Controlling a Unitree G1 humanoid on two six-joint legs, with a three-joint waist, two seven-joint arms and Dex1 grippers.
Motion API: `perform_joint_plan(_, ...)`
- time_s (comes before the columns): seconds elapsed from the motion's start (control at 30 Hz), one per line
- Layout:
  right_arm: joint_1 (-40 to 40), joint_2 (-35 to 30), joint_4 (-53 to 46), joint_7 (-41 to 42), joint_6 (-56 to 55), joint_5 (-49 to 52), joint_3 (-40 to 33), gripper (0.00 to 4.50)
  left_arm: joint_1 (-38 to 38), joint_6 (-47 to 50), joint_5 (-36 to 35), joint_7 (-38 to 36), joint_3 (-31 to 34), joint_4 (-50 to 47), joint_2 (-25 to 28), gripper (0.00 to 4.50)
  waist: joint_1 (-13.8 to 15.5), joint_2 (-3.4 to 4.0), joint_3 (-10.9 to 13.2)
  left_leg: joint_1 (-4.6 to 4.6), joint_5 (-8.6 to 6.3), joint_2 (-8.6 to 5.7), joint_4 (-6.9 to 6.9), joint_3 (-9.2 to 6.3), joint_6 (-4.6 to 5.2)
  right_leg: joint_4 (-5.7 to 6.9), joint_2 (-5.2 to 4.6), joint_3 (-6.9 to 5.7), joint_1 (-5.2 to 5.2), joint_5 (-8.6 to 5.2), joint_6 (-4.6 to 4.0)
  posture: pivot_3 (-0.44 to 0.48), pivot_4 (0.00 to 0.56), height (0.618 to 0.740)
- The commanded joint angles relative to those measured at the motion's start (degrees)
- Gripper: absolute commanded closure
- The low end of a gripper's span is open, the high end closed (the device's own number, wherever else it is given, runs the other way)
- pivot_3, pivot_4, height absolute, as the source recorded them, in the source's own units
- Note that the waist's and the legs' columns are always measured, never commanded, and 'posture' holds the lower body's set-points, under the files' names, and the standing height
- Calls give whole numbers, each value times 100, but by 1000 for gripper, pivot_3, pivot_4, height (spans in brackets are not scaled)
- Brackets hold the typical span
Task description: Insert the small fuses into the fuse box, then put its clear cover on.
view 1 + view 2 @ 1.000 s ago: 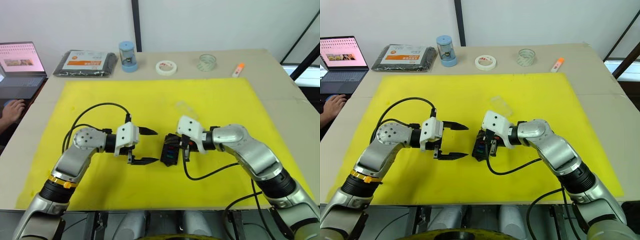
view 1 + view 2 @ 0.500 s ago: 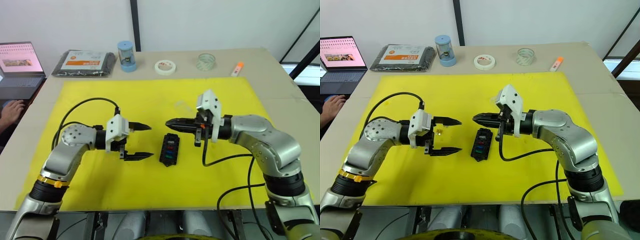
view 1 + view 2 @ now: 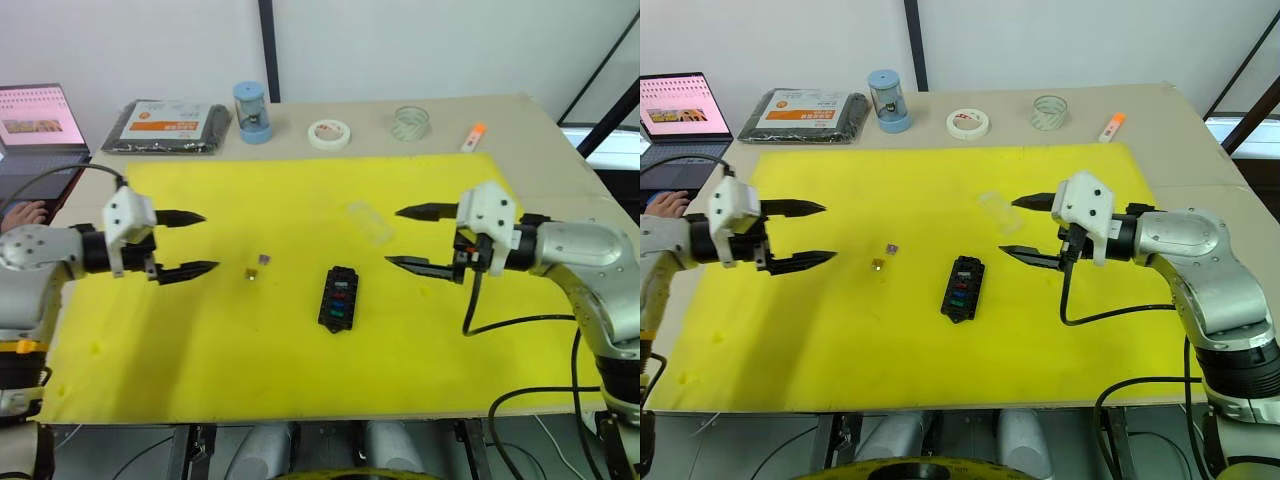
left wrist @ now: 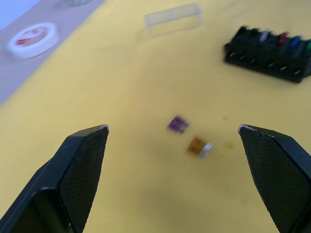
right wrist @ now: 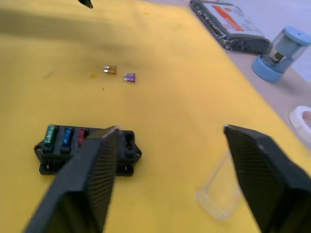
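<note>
Lab bench: yellow mat [image 3: 300,350], laptop [image 3: 35,130]

Both eye views look from the head, forward and down on the yellow mat [image 3: 300,210]. Each wrist view looks low and close along its own fingers. All views share the fuse box [image 3: 962,288], the clear cover [image 3: 369,221] at its 1 o'clock, and two loose fuses [image 4: 189,136] at its 10 o'clock.

Right pincer [image 5: 167,160] finger hides part of fuse box.
</note>
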Motion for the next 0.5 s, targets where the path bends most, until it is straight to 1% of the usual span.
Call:
perform_joint_plan(0.03, 12, 51, -181, 31, -175, 130, -117, 42, 13, -77, 17, -8, 325, 328, 168, 0, 2, 1, 1, 0, 0, 1, -2, 0, 0, 0, 0, 0, 0, 0, 0, 0, 150, 740)
perform_joint_plan(0.07, -31, 97, -259, 6, -122, 202, -76, 42, 6, 128, -55, 28, 349, 350, 175, 0, 5, 2, 2, 0, 0, 0, -2, 0, 0, 0, 0, 0, 0, 0, 0, 0, 150, 740)
perform_joint_plan(0.1, -107, 163, -356, -34, -61, 247, 14, 42, 21, 732, -265, 45, 355, 313, 222, 0, 8, 2, 1, -1, 0, 0, -1, 0, 0, 0, -1, 0, 0, 0, 0, 0, 150, 740)
perform_joint_plan(0.17, -224, 282, -519, -93, 18, 256, 210, 42, 51, 2106, -824, 26, 399, 182, 315, 0, -5, 2, 2, -2, -1, 0, 1, -1, 1, 2, 0, 0, -1, 0, 0, 0, 150, 740)
perform_joint_plan(0.27, -324, 416, -812, -104, 96, 184, 602, 42, -73, 4252, -1744, 153, 474, 84, 380, 0, -40, 1, 2, -2, -15, 0, 2, -3, 27, 7, 8, 0, -2, 0, 1, 0, 150, 740)
perform_joint_plan(0.37, -443, 526, -918, -165, 171, 120, 826, 42, -253, 5500, -2162, 363, 427, 102, 331, 0, -43, 1, 2, 0, -16, 0, 6, -8, 29, 7, 21, -1, 0, -1, 1, 0, 150, 740)
perform_joint_plan(0.4, -500, 567, -930, -173, 198, 103, 913, 42, -362, 6012, -2356, 426, 381, 123, 262, 0, -44, 1, 2, -1, -15, 0, 6, -8, 26, 7, 21, 0, 0, -1, 1, 0, 150, 740)
perform_joint_plan(0.47, -592, 642, -956, -198, 250, 78, 1086, 42, -732, 7027, -2675, 752, 434, 464, -122, 0, -17, 0, 2, 1, -6, -1, 8, -9, 11, 8, 21, 0, 1, -1, 1, 0, 150, 740)
perform_joint_plan(0.5, -615, 653, -959, -185, 248, 49, 1153, 42, -836, 7300, -2700, 884, 416, 618, -278, 0, -14, -1, 1, 3, -6, -2, 9, -11, 11, 9, 22, -1, 4, -1, 1, 0, 150, 740)
